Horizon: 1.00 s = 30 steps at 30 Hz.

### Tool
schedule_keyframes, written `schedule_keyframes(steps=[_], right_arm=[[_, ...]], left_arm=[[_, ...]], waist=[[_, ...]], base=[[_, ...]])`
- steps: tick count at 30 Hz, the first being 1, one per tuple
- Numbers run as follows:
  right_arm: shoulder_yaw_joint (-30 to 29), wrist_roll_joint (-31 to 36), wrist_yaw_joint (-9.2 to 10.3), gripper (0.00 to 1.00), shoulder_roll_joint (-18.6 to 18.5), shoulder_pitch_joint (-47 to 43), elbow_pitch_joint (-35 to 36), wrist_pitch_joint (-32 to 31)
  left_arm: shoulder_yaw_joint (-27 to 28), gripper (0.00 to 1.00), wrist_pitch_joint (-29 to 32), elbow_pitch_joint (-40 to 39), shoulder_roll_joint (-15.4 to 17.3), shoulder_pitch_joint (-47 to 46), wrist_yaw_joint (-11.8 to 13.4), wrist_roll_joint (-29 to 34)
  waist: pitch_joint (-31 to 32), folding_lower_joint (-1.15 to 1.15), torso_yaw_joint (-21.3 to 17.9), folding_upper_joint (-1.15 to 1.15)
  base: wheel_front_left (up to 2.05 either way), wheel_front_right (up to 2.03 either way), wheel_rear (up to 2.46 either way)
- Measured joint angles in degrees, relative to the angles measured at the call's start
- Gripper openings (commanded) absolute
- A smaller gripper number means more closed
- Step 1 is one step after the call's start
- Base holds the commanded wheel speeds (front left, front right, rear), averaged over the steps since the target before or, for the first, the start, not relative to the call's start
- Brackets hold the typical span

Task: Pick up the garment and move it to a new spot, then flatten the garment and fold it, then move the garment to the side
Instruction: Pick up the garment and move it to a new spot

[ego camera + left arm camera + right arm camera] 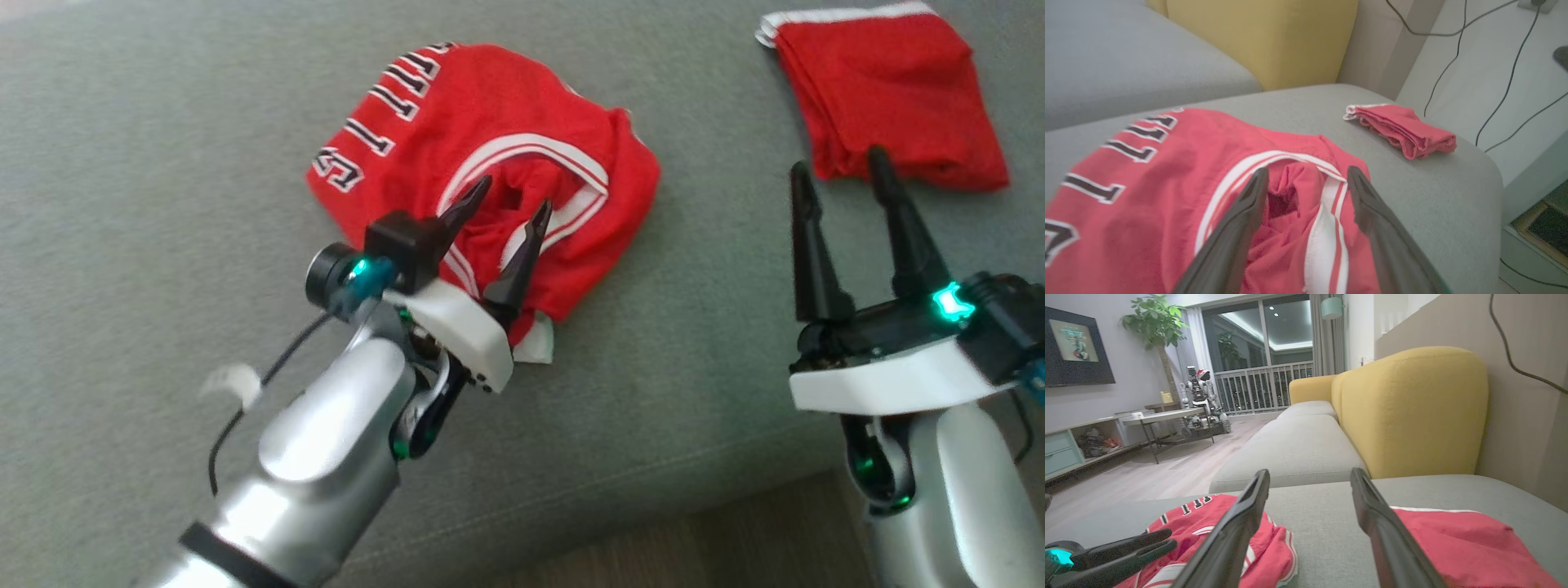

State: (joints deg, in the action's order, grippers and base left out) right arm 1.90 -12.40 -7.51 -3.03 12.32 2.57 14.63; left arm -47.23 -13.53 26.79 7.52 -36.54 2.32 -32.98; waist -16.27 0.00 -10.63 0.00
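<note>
Head view: the left gripper (514, 196) is seen spread wide with nothing pinched, just over the crumpled red jersey (506, 106) (its lettering is partly lost in folds).
Left wrist view: the jersey is spread beneath the parted jaws, and its near edge is cut off.
Right wrist view: the right gripper (1309, 473) is held wide and empty. The folded red cloth (1453, 535) just to its right is cropped.
</note>
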Motion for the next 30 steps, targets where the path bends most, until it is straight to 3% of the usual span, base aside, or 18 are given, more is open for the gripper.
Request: schedule_keyframes(steps=[5,12,24,30], right_arm=[[0.75,0.44,0.0,1.0,0.0,-0.68,-0.22,0.0],[0.42,2.07,0.0,1.0,0.0,-3.39,-0.85,0.0],[-0.43,4.32,0.0,1.0,0.02,-9.03,-2.21,0.0],[-1.34,3.0,0.0,1.0,0.05,-14.12,-3.82,0.0]], left_arm=[[2.47,1.0,-0.76,-7.14,1.49,4.91,3.78,2.48],[12.33,1.0,-0.78,-23.03,3.02,18.97,9.21,9.67],[23.96,1.0,-1.14,-31.9,0.04,35.54,13.06,24.66],[30.72,1.0,-1.16,-32.64,-1.98,42.24,14.27,26.98]], waist=[[1.57,0.0,2.28,0.0],[4.09,0.0,6.74,0.0],[8.48,0.0,11.28,0.0],[12.02,0.0,12.75,0.0]], base=[[0.0,0.0,0.0],[0.0,0.0,0.0],[0.0,0.0,0.0],[0.0,0.0,0.0]])
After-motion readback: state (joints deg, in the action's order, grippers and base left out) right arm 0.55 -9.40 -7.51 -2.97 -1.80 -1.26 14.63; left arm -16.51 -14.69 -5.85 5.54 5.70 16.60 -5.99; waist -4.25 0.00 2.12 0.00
